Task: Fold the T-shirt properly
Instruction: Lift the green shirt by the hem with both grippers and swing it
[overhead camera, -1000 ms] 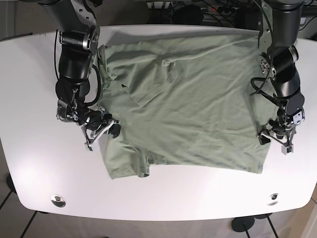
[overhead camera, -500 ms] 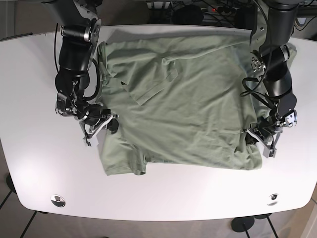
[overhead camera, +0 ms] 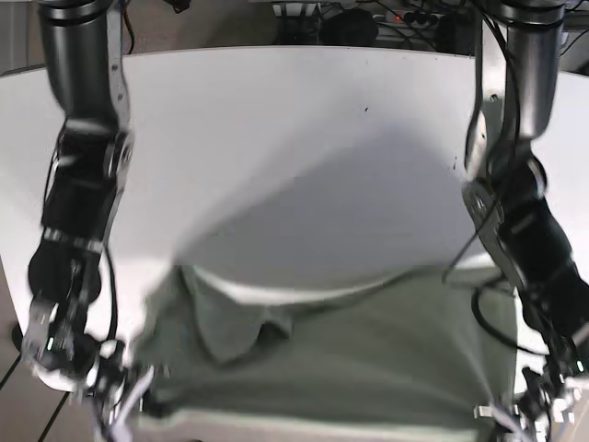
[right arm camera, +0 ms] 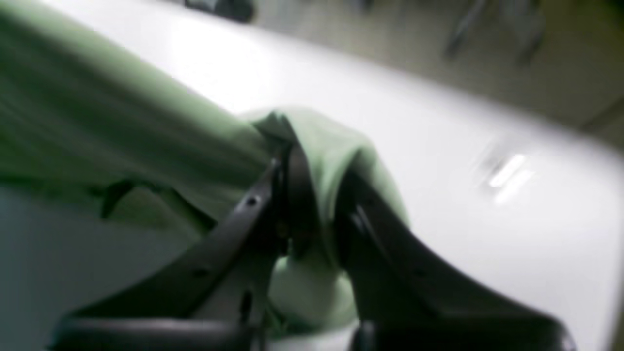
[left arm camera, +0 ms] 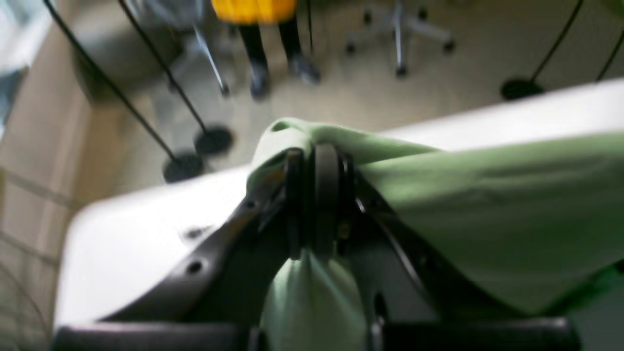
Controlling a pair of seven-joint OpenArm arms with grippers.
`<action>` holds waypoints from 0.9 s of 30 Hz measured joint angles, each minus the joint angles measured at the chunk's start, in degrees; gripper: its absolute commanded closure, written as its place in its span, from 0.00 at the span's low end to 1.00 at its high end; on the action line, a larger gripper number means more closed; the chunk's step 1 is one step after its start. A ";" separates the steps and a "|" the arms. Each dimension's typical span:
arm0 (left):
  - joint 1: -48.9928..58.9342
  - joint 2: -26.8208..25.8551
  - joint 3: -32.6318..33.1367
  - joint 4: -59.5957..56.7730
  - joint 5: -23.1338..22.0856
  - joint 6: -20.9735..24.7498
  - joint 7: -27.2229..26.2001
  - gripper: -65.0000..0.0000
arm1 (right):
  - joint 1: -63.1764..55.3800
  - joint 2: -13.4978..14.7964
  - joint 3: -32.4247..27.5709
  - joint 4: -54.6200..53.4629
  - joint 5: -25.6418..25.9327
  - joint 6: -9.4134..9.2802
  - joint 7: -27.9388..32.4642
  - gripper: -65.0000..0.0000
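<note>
The green T-shirt (overhead camera: 350, 359) hangs stretched between my two grippers, raised above the white table (overhead camera: 294, 138) near its front. My right gripper (overhead camera: 124, 401) is at the lower left of the base view, shut on a bunched corner of the shirt (right arm camera: 321, 146). My left gripper (overhead camera: 515, 419) is at the lower right, shut on the other corner (left arm camera: 302, 136). In both wrist views the black fingers (left arm camera: 317, 195) pinch green cloth, and more cloth (right arm camera: 302, 287) hangs down between the fingers (right arm camera: 297, 195). The shirt's lower edge shows just above the bottom of the base view.
The bare white tabletop fills the upper base view, with a shadow (overhead camera: 331, 239) under the shirt. In the left wrist view, beyond the table edge, the floor holds black stand bases (left arm camera: 212, 141), a chair base (left arm camera: 399, 34) and a person in orange (left arm camera: 253, 7).
Both arms have lifted the shirt off the table and drawn it up toward the front. It lay flat across the table before; now it hangs between the grippers.
</note>
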 measured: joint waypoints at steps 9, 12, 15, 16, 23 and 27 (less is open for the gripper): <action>-3.80 -1.73 0.07 2.89 -1.05 -0.04 -0.26 1.00 | 3.23 0.90 1.49 14.10 2.60 0.07 -9.33 0.97; 6.05 -2.36 -0.09 8.17 -1.18 -0.50 -0.17 1.00 | -9.42 0.31 5.33 20.90 2.58 0.09 -11.56 0.97; 18.56 -1.57 -1.90 14.99 -1.25 -0.52 -0.13 1.00 | -22.18 -2.25 8.72 26.23 2.49 0.31 -11.41 0.97; 24.74 -1.38 -3.85 17.94 -1.49 -0.90 -0.09 1.00 | -28.24 -3.43 10.43 27.39 2.60 0.55 -10.23 0.97; 49.40 0.61 -10.16 25.55 -2.38 -0.85 -0.02 1.00 | -52.48 -5.55 11.13 29.57 2.40 0.55 -4.85 0.97; 57.94 0.42 -10.27 29.59 -6.03 -0.83 -0.09 1.00 | -59.63 -7.78 14.03 35.21 2.25 0.48 -5.40 0.97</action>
